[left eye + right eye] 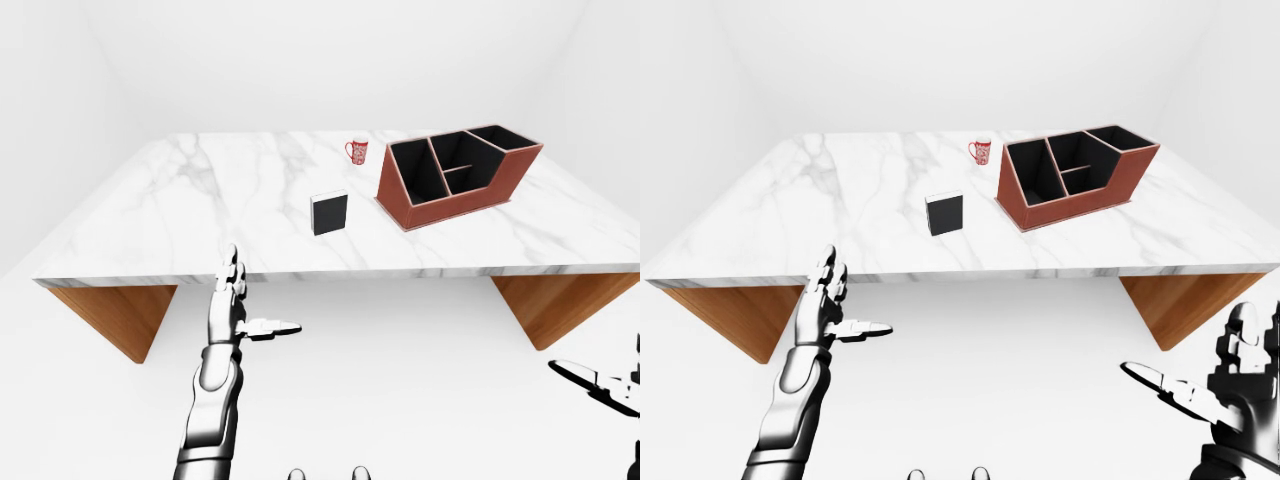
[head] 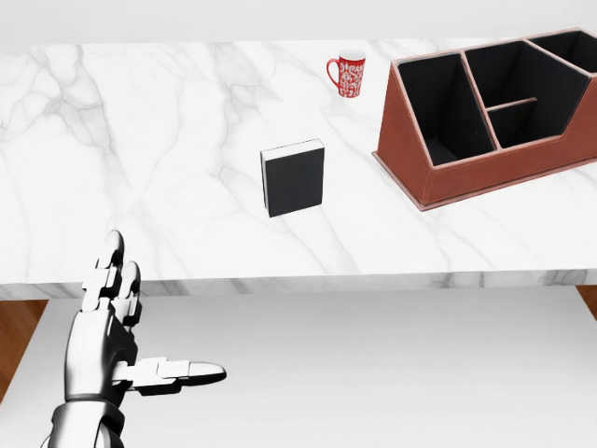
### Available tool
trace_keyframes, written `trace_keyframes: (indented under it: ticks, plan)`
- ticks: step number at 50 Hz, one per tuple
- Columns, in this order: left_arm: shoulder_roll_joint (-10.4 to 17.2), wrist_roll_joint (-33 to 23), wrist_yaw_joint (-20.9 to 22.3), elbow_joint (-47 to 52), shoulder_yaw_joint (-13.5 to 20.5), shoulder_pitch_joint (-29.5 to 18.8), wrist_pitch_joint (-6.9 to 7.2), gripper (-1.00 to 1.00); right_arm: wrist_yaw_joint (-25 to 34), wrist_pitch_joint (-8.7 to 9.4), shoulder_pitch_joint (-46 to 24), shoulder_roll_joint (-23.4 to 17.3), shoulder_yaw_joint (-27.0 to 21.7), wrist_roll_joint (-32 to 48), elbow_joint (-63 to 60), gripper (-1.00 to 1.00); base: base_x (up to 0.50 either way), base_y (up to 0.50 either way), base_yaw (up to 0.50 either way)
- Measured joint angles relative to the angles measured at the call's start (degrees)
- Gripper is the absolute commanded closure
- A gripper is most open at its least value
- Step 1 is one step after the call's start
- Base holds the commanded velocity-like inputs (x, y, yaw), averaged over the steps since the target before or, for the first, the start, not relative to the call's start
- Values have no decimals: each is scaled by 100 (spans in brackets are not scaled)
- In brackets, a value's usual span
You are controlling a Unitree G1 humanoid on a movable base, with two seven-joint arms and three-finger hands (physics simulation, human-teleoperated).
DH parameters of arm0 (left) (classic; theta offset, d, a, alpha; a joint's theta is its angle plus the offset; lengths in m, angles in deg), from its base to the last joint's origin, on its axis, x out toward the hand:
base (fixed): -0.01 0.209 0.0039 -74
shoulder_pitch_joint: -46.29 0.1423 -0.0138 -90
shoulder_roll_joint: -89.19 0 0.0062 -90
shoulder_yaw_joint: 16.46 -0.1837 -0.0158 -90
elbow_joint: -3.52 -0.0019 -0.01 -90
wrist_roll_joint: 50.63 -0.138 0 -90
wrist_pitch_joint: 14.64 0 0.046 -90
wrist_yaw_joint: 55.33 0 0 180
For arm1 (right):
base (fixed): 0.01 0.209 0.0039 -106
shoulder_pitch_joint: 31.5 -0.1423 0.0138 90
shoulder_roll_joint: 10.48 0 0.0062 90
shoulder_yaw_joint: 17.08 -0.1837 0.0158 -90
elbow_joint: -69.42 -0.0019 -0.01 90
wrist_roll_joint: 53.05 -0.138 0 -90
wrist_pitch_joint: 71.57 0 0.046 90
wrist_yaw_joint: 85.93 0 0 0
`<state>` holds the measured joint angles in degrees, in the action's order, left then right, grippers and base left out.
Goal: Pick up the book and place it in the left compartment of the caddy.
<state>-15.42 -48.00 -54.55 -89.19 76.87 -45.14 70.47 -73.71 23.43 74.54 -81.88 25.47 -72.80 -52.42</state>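
On white marble table: book, caddy

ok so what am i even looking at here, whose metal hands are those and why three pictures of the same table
These are simulator renders from three cameras on a humanoid robot's head: one head view and two eye views, all looking forward over its own arms. The silver left hand and right hand belong to the robot; each has five fingers, spread open, holding nothing. Both hang below the near edge of the marble table, not yet over it. On the table stand a black book, a red patterned mug and a reddish-brown caddy with several dark compartments. The book is meant to go into the caddy's left compartment; it is untouched.
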Motion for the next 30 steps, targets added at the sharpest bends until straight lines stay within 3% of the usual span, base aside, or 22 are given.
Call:
trace_keyframes:
  ticks: [16,30]
  plan:
    - [-13,1,-10,131,-16,60,13,-100,57,0,62,27,-490,-276,65,-100,0,0,0]
    - [-38,-54,-20,404,-60,206,88,-100,-29,0,80,48,-618,-296,105,-100,0,0,0]
